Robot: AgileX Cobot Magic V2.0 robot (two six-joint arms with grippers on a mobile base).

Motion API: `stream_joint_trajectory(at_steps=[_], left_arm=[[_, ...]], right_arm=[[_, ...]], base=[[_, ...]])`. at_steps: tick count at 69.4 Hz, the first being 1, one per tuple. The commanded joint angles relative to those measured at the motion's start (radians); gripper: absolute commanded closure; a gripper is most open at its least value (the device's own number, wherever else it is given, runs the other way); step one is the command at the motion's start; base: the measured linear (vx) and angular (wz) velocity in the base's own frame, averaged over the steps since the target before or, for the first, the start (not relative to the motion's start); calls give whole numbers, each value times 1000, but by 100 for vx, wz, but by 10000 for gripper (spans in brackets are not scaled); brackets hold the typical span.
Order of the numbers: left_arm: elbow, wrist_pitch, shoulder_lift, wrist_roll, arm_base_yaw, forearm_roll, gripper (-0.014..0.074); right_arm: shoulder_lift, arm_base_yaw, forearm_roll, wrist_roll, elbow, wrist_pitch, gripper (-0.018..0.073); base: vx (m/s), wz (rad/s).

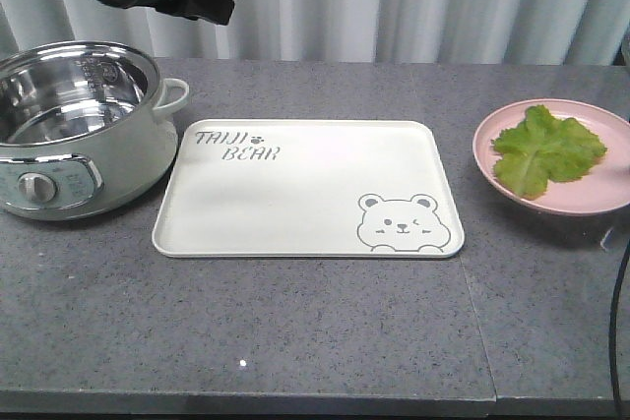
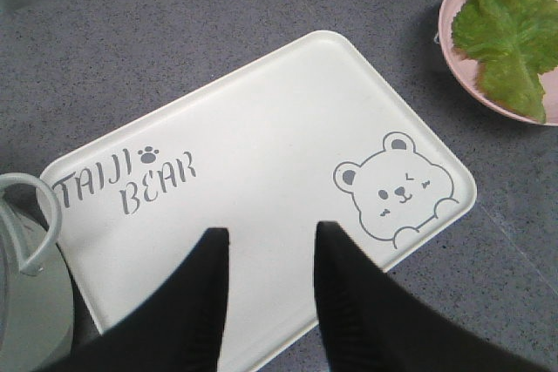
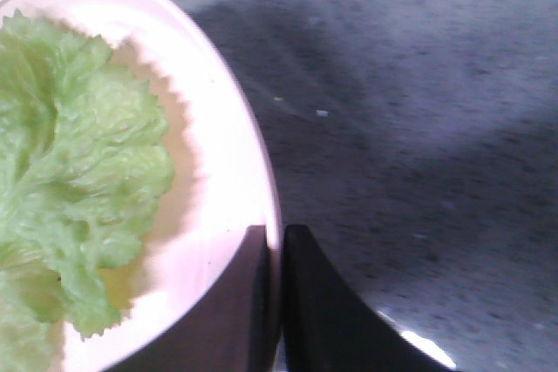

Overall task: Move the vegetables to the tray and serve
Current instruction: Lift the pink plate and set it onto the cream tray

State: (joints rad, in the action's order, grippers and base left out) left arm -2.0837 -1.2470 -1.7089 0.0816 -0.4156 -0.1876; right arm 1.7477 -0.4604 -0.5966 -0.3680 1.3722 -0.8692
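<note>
green lettuce [image 3: 78, 189] beside right fingers [image 3: 327, 320]

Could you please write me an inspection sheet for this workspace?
Surface: grey speckled tabletop.
Job's things: lettuce leaf lies on pink plate, right of tray; tray bare.
Clutter: lidless pot left of tray.
Grippers: left gripper open above tray; right gripper shut, by plate rim, contact unclear.
Cables: dark cable at the right edge.
Surroundings: pale curtain behind.
</note>
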Motion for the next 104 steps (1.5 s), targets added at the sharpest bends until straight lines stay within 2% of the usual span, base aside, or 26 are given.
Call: stream_joint_trajectory(at_steps=[1,11,16,22,38,53,61,74,93,104], left_arm=[[-31,40,39,-7,-7,-16,367],[-31,32,39,-7,-7,-15,367],[-31,29,39,-7,-7,-15,367],[-31,23,39,-7,-7,-15,367],[-31,6,39,-7,-7,-15,367],[-31,-13,39,-7,-7,-15,367],[-31,-13,39,-7,-7,-14,367],[-31,-13,39,-7,-7,-14,367],[-31,-13,39,-7,-7,-13,367],[-31,-12,39,-7,-7,-13,367]], right_arm=[[-51,-3,-162,-78,28,3,564],[-51,46,-304,-166,29,-7,564],[-51,104,-357,-200,29,4,564],[-51,180,-377,-220,29,45,564],[-14,400,-384,-220,96,124,563],[124,519,-370,-152,259,106,562],[191,572,-308,-121,306,105,562],[278,617,-211,-76,349,115,560],[340,622,-197,-78,400,90,538],[345,622,-152,-97,409,65,441]], base=[[0,0],[0,0],[0,0],[0,0],[0,0],[0,0],[0,0],[0,0],[0,0],[0,0]])
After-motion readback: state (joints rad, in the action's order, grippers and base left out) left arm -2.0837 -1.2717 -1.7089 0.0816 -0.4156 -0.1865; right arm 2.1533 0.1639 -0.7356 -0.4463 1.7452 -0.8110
